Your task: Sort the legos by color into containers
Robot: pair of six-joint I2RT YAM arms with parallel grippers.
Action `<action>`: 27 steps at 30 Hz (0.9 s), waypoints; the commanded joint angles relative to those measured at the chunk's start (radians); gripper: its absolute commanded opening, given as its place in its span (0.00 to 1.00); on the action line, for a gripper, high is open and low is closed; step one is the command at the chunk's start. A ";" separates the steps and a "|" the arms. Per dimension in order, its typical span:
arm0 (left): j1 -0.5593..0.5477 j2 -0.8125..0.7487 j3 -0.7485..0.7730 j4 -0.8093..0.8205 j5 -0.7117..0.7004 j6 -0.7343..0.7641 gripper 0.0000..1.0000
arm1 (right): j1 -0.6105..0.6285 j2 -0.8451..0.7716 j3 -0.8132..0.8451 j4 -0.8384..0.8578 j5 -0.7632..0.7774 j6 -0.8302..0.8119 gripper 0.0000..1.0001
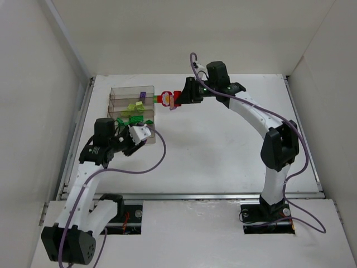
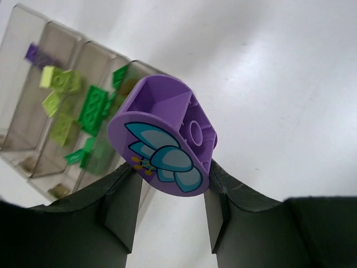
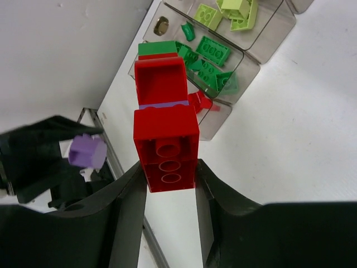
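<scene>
Purple round flower-printed piece (image 2: 164, 137) clamped in the left gripper (image 2: 167, 192), above the near corner of the compartment tray (image 1: 119, 95), at the far left of the table (image 1: 223, 156). Red brick stack (image 3: 165, 148) pinched by the right gripper (image 3: 167, 184) beside the tray's far right corner. Best carried to the farthest compartment, over the lone purple brick (image 2: 37, 53), then released low. Only from the right wrist: a thin lilac layer inside that stack

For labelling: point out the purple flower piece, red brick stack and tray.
purple flower piece (image 2: 162, 156): left wrist view, printed face.
red brick stack (image 3: 166, 134): right wrist view, lower block.
tray (image 2: 22, 95): left wrist view, bare compartment.
</scene>
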State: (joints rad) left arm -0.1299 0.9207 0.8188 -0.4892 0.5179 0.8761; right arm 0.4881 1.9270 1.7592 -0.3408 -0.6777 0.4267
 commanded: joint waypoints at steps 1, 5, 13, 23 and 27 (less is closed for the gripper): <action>0.029 -0.089 -0.056 -0.042 0.228 0.162 0.00 | 0.007 -0.020 0.069 0.040 -0.031 0.000 0.00; 0.029 -0.079 -0.066 0.055 0.217 0.106 0.00 | 0.007 -0.049 0.030 0.051 -0.019 0.000 0.00; 0.156 0.205 0.084 0.162 0.235 -0.022 0.00 | 0.007 -0.069 -0.015 0.071 0.020 0.000 0.00; 0.251 0.592 0.423 0.195 0.185 -0.098 0.00 | -0.029 -0.123 -0.113 0.100 0.038 -0.031 0.00; 0.271 0.696 0.540 0.112 0.270 -0.098 0.00 | -0.068 -0.123 -0.125 0.100 0.038 -0.040 0.00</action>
State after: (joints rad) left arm 0.1295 1.5867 1.2671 -0.3264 0.6922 0.7956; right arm 0.4526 1.8591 1.6344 -0.3172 -0.6422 0.4118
